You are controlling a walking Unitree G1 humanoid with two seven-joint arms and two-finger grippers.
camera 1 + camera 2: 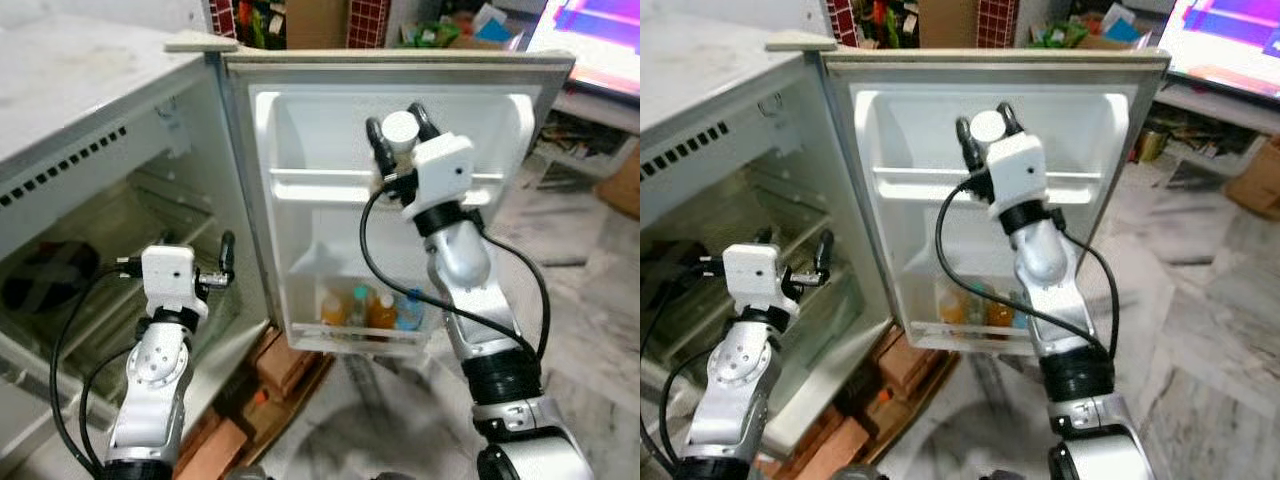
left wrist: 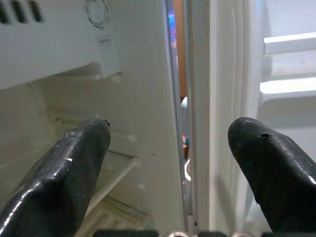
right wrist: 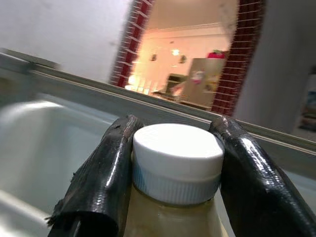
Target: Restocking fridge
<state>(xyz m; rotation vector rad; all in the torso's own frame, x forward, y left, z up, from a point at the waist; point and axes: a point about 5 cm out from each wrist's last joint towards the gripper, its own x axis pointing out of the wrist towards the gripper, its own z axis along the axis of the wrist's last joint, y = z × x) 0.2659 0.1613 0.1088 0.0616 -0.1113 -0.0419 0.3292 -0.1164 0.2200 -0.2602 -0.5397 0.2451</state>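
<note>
From here I have the fridge (image 1: 120,190) standing open in front of me, its door (image 1: 300,200) swung wide and facing the head camera. My right claw (image 1: 400,128) is raised up against the inside of that door, level with the upper door shelf (image 1: 320,185), and it is clamped on a bottle (image 3: 173,197) just below its white cap (image 1: 400,128); the right wrist view shows both black fingers (image 3: 103,173) pressed against the cap's sides, with pale yellowish liquid under the neck. The bottle stands upright in the grip, in front of the top compartment of the door. Down in the bottom door shelf (image 1: 350,335) several bottles (image 1: 370,310) already stand side by side, orange, yellow and one with a blue cap. My left claw (image 1: 222,262) hangs lower, near the hinge edge of the door beside the fridge's inner cavity, its fingers (image 2: 64,168) spread apart and gripping nothing. A shelf (image 1: 150,200) can be made out inside the cabinet.
</note>
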